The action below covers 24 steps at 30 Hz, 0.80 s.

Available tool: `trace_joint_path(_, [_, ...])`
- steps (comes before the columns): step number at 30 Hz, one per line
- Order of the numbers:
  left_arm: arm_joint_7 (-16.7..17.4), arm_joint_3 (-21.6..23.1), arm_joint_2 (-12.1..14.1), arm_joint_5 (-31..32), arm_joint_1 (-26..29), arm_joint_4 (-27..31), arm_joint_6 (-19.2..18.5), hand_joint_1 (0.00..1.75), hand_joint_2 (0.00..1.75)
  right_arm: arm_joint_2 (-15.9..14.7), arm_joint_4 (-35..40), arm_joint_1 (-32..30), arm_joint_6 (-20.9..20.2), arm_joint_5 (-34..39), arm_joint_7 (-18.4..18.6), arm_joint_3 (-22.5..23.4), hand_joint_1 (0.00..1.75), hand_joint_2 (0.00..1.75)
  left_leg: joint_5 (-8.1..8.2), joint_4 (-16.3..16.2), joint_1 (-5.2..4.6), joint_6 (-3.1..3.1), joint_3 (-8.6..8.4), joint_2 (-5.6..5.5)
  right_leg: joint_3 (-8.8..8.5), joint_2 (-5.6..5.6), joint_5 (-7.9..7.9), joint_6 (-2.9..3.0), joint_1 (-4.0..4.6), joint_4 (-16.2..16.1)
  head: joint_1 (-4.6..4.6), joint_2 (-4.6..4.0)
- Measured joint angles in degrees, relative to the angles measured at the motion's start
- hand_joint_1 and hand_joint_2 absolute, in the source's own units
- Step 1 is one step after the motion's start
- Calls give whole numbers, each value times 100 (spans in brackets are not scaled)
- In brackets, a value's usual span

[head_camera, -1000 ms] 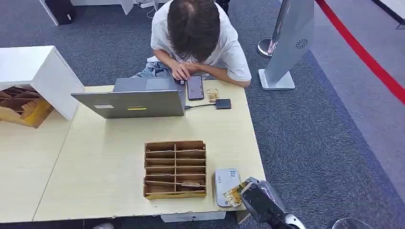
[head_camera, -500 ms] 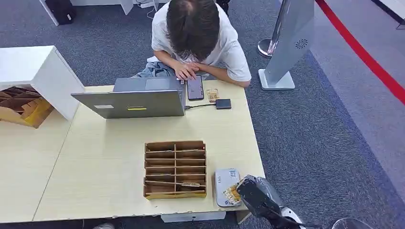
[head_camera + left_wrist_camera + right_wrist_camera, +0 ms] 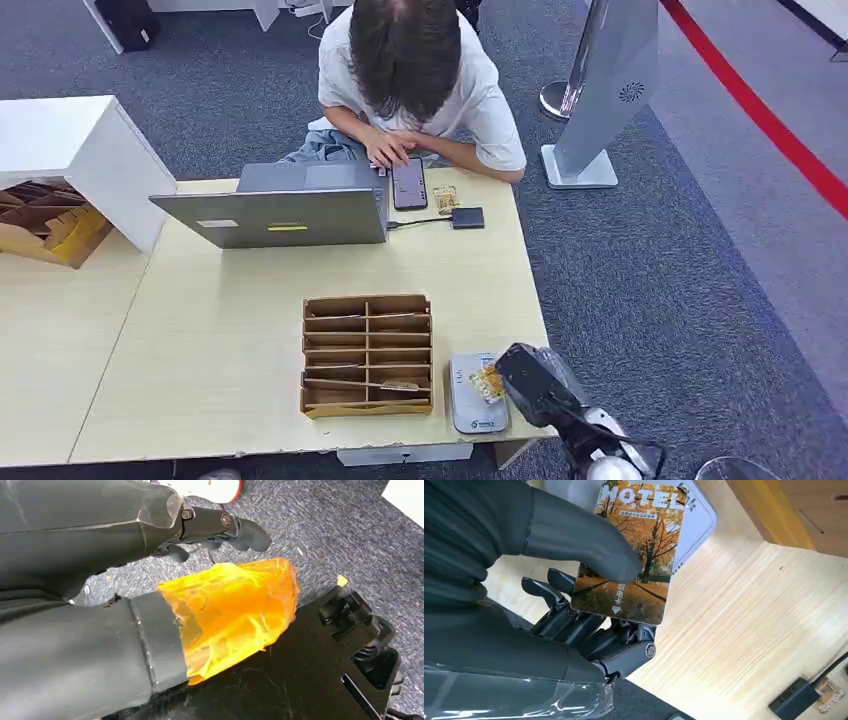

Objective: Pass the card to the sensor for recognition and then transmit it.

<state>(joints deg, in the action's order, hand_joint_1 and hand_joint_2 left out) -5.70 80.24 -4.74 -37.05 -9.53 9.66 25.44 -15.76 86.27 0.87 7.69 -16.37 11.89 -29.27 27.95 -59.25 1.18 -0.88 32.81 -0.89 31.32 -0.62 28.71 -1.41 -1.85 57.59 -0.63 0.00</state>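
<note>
The right hand reaches in over the near right corner of the bench, close to both the front edge and the right edge, with grey carpet open beyond. It pinches a hotel key card between the thick thumb on its face and the darker fingers behind. The card is held over the grey card reader, which lies flat near the front edge, just right of the wooden card organiser; whether card and reader touch cannot be told.

Bare pale wood lies between the organiser and the open laptop at the far side. To the left of the organiser the bench top runs wide and unoccupied to a seam with a second bench. A person sits at the far edge, bent over a phone, with a small black hub cabled to the laptop. A white cabinet stands at the far left, a grey standing panel at the far right, and a red line crosses the carpet.

The card shows autumn trees in orange and yellow, the word HOTEL in white along one end and small Chinese characters lower down.

The left hand hangs over carpet, fingers open, holding nothing; an orange translucent cover sits in front of the wrist.
</note>
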Motion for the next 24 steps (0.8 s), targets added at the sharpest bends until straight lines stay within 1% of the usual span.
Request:
trace_joint_path(11, [22, 0, -2, 44, -29, 0, -44, 0, 0, 131, -431, 329, -328, -219, 219, 48, 175, 175, 0, 0, 0, 0, 0, 0, 0, 1, 0, 0, 0, 0, 0, 0])
trace_joint_path(15, [61, 0, -7, 72, -46, 0, -70, 0, 0, 177, -636, 431, -356, -413, 297, 37, 175, 175, 0, 0, 0, 0, 0, -1, 0, 1, 0, 0, 0, 0, 2, 0])
trace_joint_path(24, [76, 0, -11, 124, -61, 0, -96, 0, 0, 297, -924, 574, -448, -586, 365, -17, 175, 175, 0, 0, 0, 0, 0, -1, 0, 0, 0, 0, 0, 0, 0, 0])
